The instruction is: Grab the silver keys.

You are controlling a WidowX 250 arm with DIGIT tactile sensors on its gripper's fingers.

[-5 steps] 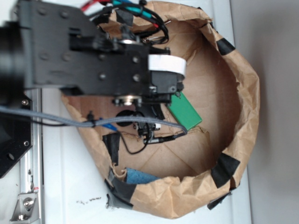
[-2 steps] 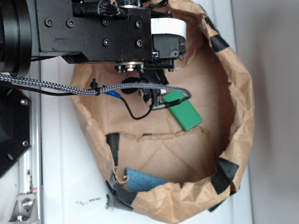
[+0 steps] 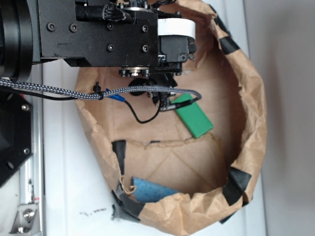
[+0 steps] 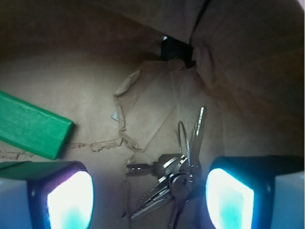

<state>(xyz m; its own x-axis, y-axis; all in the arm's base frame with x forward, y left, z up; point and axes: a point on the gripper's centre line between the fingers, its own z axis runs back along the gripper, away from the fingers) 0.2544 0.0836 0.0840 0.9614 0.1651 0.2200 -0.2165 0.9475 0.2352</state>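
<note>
Currently the end effector [image 4: 148, 200] is hanging inside the paper bag [image 3: 256, 118] with its fingers [image 4: 69, 198] spread wide — nothing is between them yet. In the wrist view, the keys [image 4: 174, 179] are lying on the bag floor between the two pads, but sitting off-centre, close to the pad on the right of that view. One key is pointing up toward the bag's far fold, and the rest are fanning down and to the left. In the exterior view the arm is hiding the keys entirely.

Risks, as judged from these views:

- Off-centre closure — the nearer finger is likely to be meeting the bunch first and shoving it sideways, so the pads may be catching a single blade or only the ring, and the bunch may be slipping out on lift.
- Snagging — torn, wrinkled paper is lying just beside the keys, so a low descent could be pinching bag material with them.
- Wrong object — the block [image 4: 31, 124] is resting well to the left, outside the fingers, so contact with it is looking unlikely unless the arm drifts that way.
</note>
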